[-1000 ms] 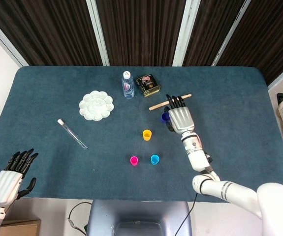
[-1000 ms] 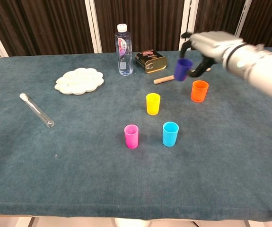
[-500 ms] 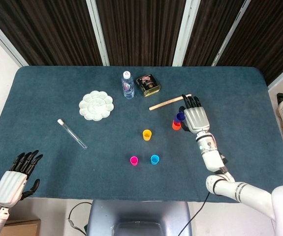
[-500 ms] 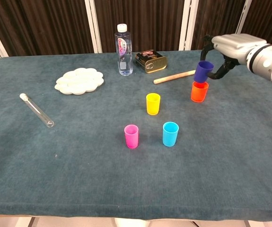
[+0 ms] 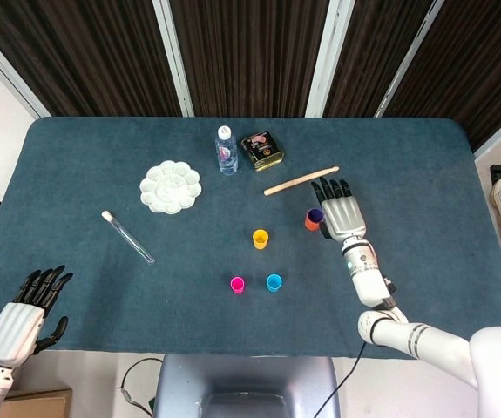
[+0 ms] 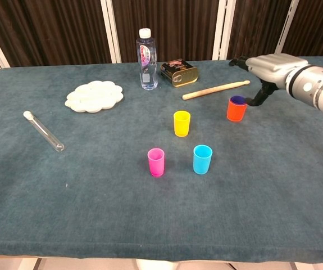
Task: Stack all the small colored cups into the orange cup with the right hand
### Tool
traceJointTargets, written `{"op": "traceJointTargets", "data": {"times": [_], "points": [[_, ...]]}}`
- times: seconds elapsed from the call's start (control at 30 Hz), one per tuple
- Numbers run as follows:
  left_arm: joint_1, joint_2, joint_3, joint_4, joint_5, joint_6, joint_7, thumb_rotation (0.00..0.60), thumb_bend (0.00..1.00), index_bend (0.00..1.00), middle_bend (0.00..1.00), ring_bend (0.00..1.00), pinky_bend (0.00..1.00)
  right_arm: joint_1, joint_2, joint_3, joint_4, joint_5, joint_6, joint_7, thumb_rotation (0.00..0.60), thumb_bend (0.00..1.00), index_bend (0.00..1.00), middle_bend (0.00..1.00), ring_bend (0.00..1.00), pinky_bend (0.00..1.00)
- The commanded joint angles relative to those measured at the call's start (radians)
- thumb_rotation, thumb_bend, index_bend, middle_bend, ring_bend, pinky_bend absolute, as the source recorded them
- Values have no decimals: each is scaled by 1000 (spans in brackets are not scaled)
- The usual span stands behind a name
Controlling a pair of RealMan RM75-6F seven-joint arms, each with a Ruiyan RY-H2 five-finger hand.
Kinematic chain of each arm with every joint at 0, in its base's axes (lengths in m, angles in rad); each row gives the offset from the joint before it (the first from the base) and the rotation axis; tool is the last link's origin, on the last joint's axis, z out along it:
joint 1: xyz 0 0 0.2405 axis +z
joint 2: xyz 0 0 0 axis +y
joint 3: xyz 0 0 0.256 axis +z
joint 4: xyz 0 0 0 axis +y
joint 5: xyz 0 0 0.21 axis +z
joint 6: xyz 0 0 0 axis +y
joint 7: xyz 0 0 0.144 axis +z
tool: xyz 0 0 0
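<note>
**Purple cup nested; three cups left**

Left hand (image 5: pixel 25 314) idles with fingers spread, holding nothing. Tube (image 6: pixel 43 130), palette (image 6: pixel 94 95), bottle (image 6: pixel 145 59), tin (image 6: pixel 178 72) and stick (image 6: pixel 215 90) lie clear of the route. Pink (image 6: pixel 156 161), yellow (image 6: pixel 181 123) and blue (image 6: pixel 202 159) wait. Purple (image 6: pixel 237 100) sits inside orange (image 6: pixel 236 109). Right hand (image 6: pixel 267 68) hovers beside it, fingers apart, empty; lift straight away to avoid tipping the stack.

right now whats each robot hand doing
Left robot hand: open, holding nothing.
Right robot hand: open beside the orange cup, purple cup nested inside.
</note>
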Motion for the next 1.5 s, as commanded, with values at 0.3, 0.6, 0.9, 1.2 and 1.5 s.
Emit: {"op": "traceJointTargets", "data": {"times": [0.3,0.6,0.9,1.2,1.5], "points": [[2,3,-1,1,1,7,-4,600,457,0,0,0,61,66,-57,-25,-81,-55,-25,-21,600,466,223,0,0,0],[13,15,-1,2,3,29,-24,600,456,0,0,0,62,135,-197,1,59,12,-64,-37,600,466,369,0,0,0],[15,22,-4,7,1,36,-42,600,455,0,0,0,62,152,-241,10,118,19,-78,-10,600,468,474,0,0,0],[14,21,-5,9,1,33,-42,600,455,0,0,0,62,154,-250,17,131,0,-62,18,600,483,613,17,0,11],[14,19,-4,8,6,33,-36,600,455,0,0,0,62,78,-104,42,-34,-106,99,96,600,492,648,43,0,22]]}}
